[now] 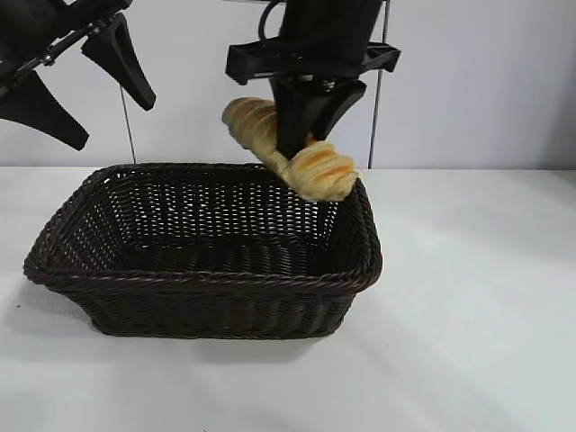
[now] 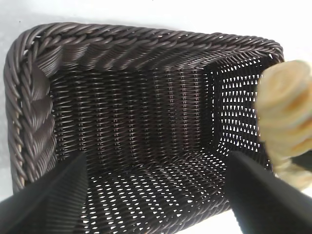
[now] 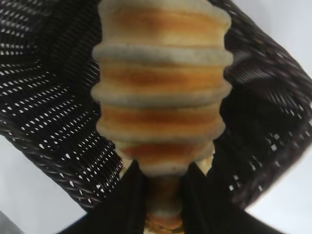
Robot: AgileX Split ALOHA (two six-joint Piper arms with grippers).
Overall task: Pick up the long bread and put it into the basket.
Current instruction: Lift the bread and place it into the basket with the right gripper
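The long bread (image 1: 315, 169), golden-tan with pale and orange ridges, hangs tilted over the basket's far right corner. My right gripper (image 1: 290, 144) is shut on its middle and holds it in the air above the rim. In the right wrist view the bread (image 3: 163, 83) fills the middle, pinched between the black fingers (image 3: 129, 195). The dark brown wicker basket (image 1: 54, 247) stands on the white table and holds nothing. My left gripper (image 1: 81, 85) is open and raised at the upper left, above the basket. The left wrist view looks into the basket (image 2: 146, 44) with the bread (image 2: 287, 112) at one side.
The white table (image 1: 477, 315) stretches to the right of and in front of the basket. A pale wall and a thin vertical pole (image 1: 129, 135) stand behind it.
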